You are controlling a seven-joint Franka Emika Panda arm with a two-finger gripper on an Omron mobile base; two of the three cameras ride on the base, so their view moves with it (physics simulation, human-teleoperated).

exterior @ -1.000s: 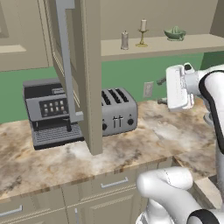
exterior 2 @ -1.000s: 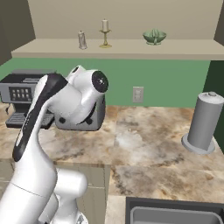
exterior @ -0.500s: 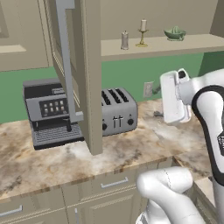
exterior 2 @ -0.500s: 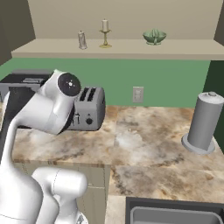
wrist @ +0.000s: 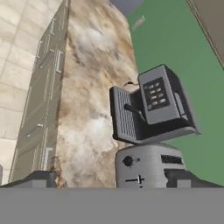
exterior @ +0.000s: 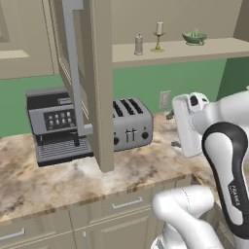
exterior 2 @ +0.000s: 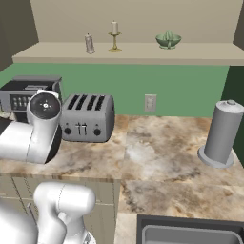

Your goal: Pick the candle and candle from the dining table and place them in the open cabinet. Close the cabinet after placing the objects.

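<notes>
The biggest thing was the marble counter [exterior 2: 157,157], brown and beige, and everything else sat on it or hung near it. Above the counter's back edge ran a green wall, and above that a long beige shelf [exterior: 194,51]. A tall beige cabinet door [exterior: 99,82] hung open over the counter, with a long grey bar handle [exterior: 73,63] down its edge. The robot's white arm [exterior: 223,146] rose in front of the counter and bent over it. On the counter, under the open door, stood a dark coffee machine [exterior: 56,124]. Just beside it stood a silver toaster [exterior 2: 88,116] with four slots. Far along the counter from the toaster stood a grey paper towel roll [exterior 2: 221,133], upright on a round base. A sink [exterior 2: 190,233] sat at the counter's near corner. A white wall outlet [exterior 2: 150,102] was on the green wall behind the counter, between the toaster and the roll. The gripper [wrist: 111,177] hung over the counter, rolled on its side, and looked at the toaster and the coffee machine. Its two dark tips stood far apart, as wide as they go, and nothing was between them. High above the counter, on the shelf, sat a green bowl [exterior 2: 167,40]. Near the bowl stood the taper candle [exterior 2: 114,34] on its thin gold stick. Just beside it stood the stubby candle [exterior 2: 89,44], pale and short. Both candles were well apart from the gripper.
</notes>
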